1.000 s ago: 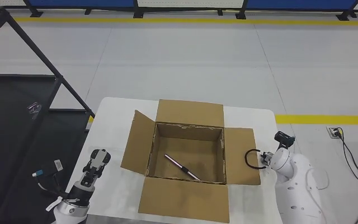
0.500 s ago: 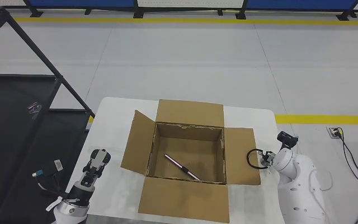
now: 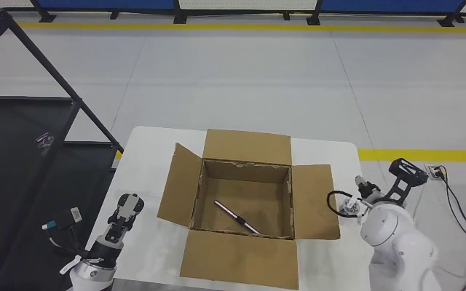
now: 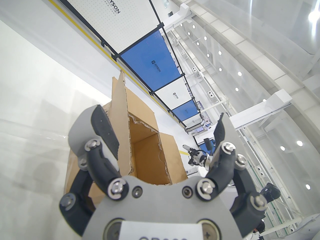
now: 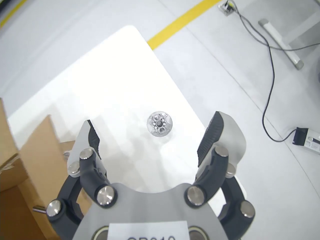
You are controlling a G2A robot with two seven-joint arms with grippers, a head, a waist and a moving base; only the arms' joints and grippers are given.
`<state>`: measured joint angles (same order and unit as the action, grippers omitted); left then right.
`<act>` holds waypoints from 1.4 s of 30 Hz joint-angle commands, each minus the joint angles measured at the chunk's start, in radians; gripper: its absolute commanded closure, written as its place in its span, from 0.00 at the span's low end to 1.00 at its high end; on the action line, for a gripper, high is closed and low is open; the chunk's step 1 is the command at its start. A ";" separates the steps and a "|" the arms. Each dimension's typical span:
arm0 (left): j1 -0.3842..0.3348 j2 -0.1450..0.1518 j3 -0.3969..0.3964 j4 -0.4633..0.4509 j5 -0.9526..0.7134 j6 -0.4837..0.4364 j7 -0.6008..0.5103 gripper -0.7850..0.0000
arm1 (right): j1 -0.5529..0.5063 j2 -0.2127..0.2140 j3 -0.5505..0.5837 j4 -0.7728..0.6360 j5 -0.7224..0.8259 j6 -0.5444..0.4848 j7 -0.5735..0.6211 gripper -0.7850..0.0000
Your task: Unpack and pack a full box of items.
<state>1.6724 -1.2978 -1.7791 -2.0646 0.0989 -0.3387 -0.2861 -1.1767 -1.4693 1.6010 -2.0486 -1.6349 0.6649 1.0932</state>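
Note:
An open cardboard box [image 3: 247, 196] stands in the middle of the white table, all flaps folded out. A thin dark rod [image 3: 237, 217] lies slanted on its floor. My right gripper [image 3: 376, 191] hangs open beside the box's right flap, nothing between its fingers. In the right wrist view the open right gripper [image 5: 153, 118] is above a small round silvery piece [image 5: 160, 125] on the table, with the box [image 5: 15, 171] to one side. My left gripper [image 3: 128, 209] sits at the table's left front, apart from the box. It is open and empty [image 4: 160, 112], facing the box [image 4: 147, 146].
The white table [image 3: 149, 164] has bare strips left and right of the box. Its right edge [image 5: 180, 96] is close to the right gripper. A black metal frame [image 3: 69, 116] stands left of the table. A cable and a floor socket [image 3: 435, 172] lie at the right.
My right arm has drawn back to the right, away from the box's right flap, and its wrist has turned. The left arm, the box and the rod have not moved.

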 commanded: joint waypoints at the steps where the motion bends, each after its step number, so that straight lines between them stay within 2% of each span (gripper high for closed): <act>1: 0.000 0.000 0.000 0.000 0.000 0.000 0.000 0.00 | -0.019 -0.004 -0.049 -0.084 -0.026 0.002 -0.015 0.00; 4: 0.000 0.000 0.000 0.000 0.000 0.000 0.000 0.00 | -0.024 -0.008 -0.135 -0.148 -0.026 -0.067 -0.025 0.00; 7: 0.000 0.000 0.000 0.000 0.000 0.000 0.000 0.00 | 0.016 -0.011 -0.223 -0.135 0.010 -0.199 -0.003 0.00; 12: 0.000 0.000 0.000 0.000 -0.001 0.010 0.009 0.00 | 0.174 -0.019 -0.378 0.045 0.112 -0.459 0.083 0.00; 15: 0.006 0.000 -0.013 0.005 -0.011 0.016 0.034 0.00 | 0.285 -0.032 -0.484 0.195 0.123 -0.558 0.154 0.00; 22: 0.026 0.001 -0.055 0.027 -0.069 0.006 0.059 0.00 | 0.473 -0.081 -0.683 0.539 0.182 -0.624 0.218 0.00; 28: 0.029 0.004 -0.070 0.041 -0.099 -0.003 0.046 0.00 | 0.577 -0.137 -0.826 0.834 0.288 -0.687 0.183 0.00; 31: 0.025 0.005 -0.068 0.049 -0.101 -0.002 0.035 0.00 | 0.622 -0.170 -0.890 0.938 0.322 -0.708 0.185 0.00; 42: 0.025 0.005 -0.068 0.049 -0.101 -0.002 0.035 0.00 | 0.620 -0.170 -0.887 0.940 0.320 -0.698 0.178 0.00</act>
<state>1.6978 -1.2928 -1.8466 -2.0154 -0.0022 -0.3404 -0.2516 -0.5547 -1.6393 0.7111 -1.1106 -1.3128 -0.0431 1.2778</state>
